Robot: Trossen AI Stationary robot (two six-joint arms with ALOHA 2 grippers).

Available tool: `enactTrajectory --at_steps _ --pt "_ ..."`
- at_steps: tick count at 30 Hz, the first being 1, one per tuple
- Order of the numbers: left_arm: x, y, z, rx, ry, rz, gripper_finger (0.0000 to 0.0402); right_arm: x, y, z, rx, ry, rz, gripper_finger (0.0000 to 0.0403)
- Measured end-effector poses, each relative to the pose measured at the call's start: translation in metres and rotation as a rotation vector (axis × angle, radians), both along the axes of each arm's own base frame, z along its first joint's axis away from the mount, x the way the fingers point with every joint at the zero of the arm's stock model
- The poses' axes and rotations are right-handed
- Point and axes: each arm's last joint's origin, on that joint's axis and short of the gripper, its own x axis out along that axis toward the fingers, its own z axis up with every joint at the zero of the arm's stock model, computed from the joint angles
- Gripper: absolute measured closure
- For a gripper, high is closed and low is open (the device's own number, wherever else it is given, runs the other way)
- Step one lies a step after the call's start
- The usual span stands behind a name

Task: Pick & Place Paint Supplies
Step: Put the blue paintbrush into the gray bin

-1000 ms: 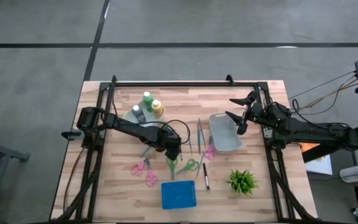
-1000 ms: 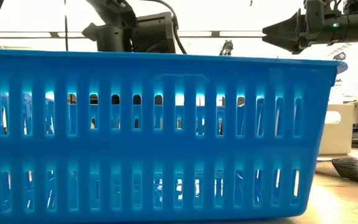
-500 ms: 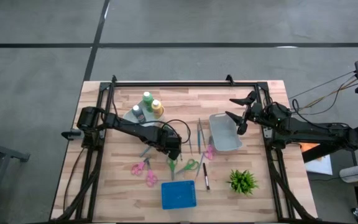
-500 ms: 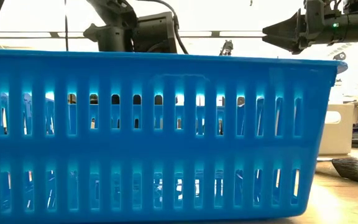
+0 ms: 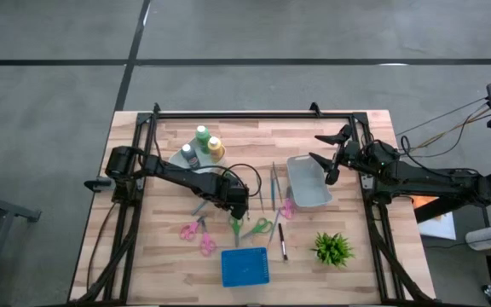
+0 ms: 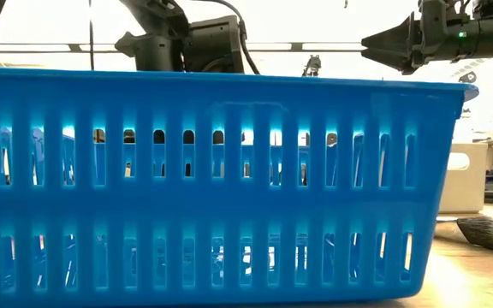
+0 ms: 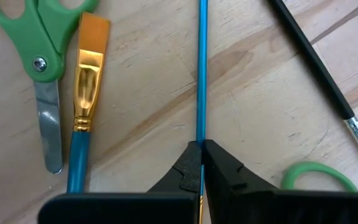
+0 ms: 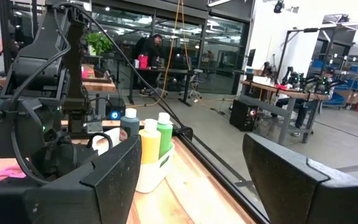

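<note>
My left gripper [image 5: 239,209] points down at mid-table and is shut on a thin blue-handled brush [image 7: 201,68] that lies flat on the wood. Beside it lie a flat brush with orange bristles [image 7: 84,93], a black-handled brush [image 7: 316,62] and green scissors [image 7: 36,37]. Green, yellow and dark grey bottles [image 5: 203,145] stand together at the far left, also seen as bottles [image 8: 148,140] in the right wrist view. My right gripper [image 5: 315,147] hovers open at the far right, above the white bin [image 5: 307,182]. My left gripper pinches the thin blue handle [image 7: 201,134] between its two fingertips [image 7: 188,163]. The fingers come from above, pointing down, one on each side of the handle. The brush still lies flat on the table.
A blue slotted basket [image 5: 245,267] stands at the near edge and fills the low view [image 6: 229,188]. Pink scissors [image 5: 196,232] lie left of it, a small green potted plant [image 5: 332,248] at the near right. More brushes [image 5: 273,183] lie between my left gripper and the bin.
</note>
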Motion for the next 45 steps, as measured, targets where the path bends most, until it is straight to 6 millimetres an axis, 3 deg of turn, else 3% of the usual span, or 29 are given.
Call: enactTrajectory --at_steps 8,19,32,45 --pt "-0.002 0.002 0.005 -0.003 -0.006 0.007 0.0396 0.0 0.0 0.0 -0.001 0.001 0.0 0.0125" --pt "0.0 0.004 0.031 0.061 -0.12 0.045 0.0397 0.0 0.0 0.0 0.001 0.0 0.0 0.0125" --pt "0.014 0.011 0.081 0.267 -0.533 0.183 0.0397 0.0 0.0 0.0 -0.001 0.001 0.0 0.0125" --pt "0.034 0.014 0.102 0.335 -0.806 0.135 0.0397 0.0 0.0 0.0 -0.001 0.001 0.0 0.0125"
